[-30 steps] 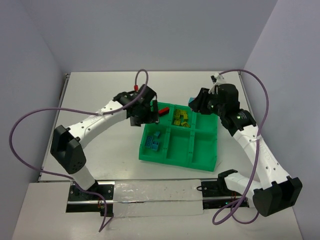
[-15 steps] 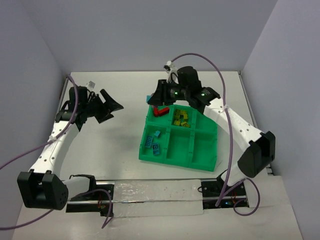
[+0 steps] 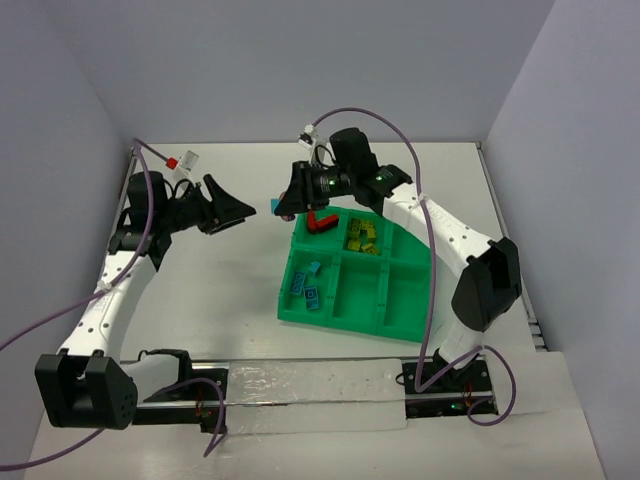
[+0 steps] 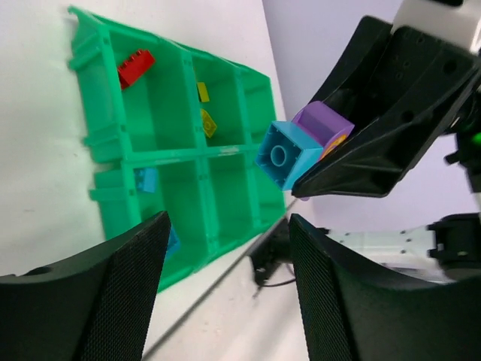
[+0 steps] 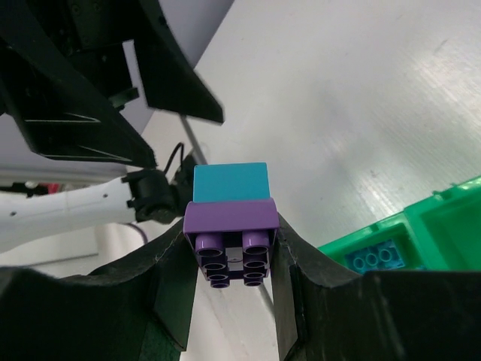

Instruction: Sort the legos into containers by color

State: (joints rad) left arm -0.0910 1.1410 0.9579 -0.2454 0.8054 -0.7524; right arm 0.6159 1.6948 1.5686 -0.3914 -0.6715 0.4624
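The right gripper (image 3: 286, 201) is clamping a small stack of two bricks. Its jaws are pressing on the sides of a purple brick (image 5: 231, 229), and a cyan brick (image 5: 229, 182) is sticking out beyond the fingertips, joined to the purple one. In the top view the stack is hanging above the table (image 3: 215, 290), just off the 11 o'clock corner of the green tray (image 3: 352, 322).

The left gripper (image 3: 245, 214) is facing it from the 9 o'clock side, near the stack but not touching it. Its jaws are standing apart, fairly wide, with nothing between them.

The tray is sitting a little toward 3 o'clock of the table's middle. A red brick (image 3: 320, 222) is lying in its 11 o'clock compartment. Yellow-green bricks (image 3: 362, 236) are lying in the 12 o'clock compartment, and blue bricks (image 3: 307, 287) in the 7 o'clock one.
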